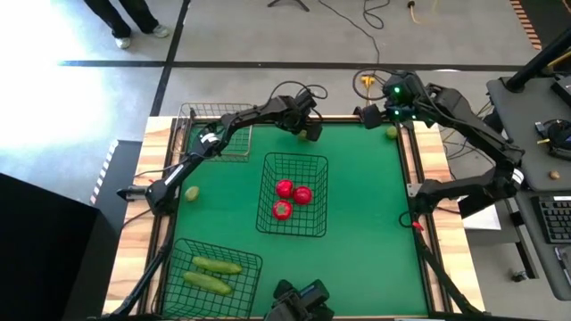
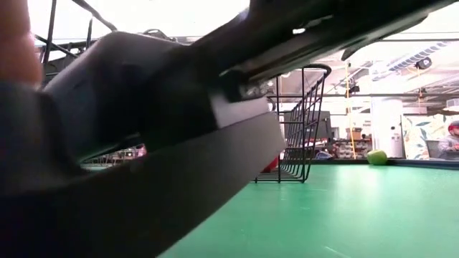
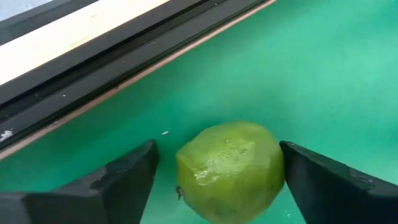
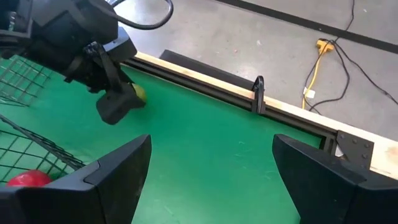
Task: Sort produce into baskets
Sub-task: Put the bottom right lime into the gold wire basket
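My left gripper (image 1: 306,130) is open at the table's far edge, its fingers on either side of a yellow-green lime (image 3: 230,171) that rests on the green mat. My right gripper (image 1: 368,114) is open and empty above the far right, facing the left gripper. A second lime (image 1: 391,133) lies at the far right and a third (image 1: 191,193) at the left. Three red tomatoes (image 1: 292,197) lie in the middle black basket (image 1: 312,162). Two cucumbers (image 1: 212,273) lie in the near-left black basket (image 1: 252,260). My left gripper straddles the lime, slanting down from above. One finger (image 3: 311,180) stands right against the lime's side (image 3: 277,168) and the other (image 3: 124,180) is a small gap away. I cannot tell whether either finger touches it. The lime sits on the mat.
A paler wire basket (image 1: 234,150) stands at the far left under my left arm. The table's raised wooden far rim (image 3: 74,43) runs just behind the lime. Bare green mat (image 1: 366,205) lies on the right half. A dark arm part fills most of the low view.
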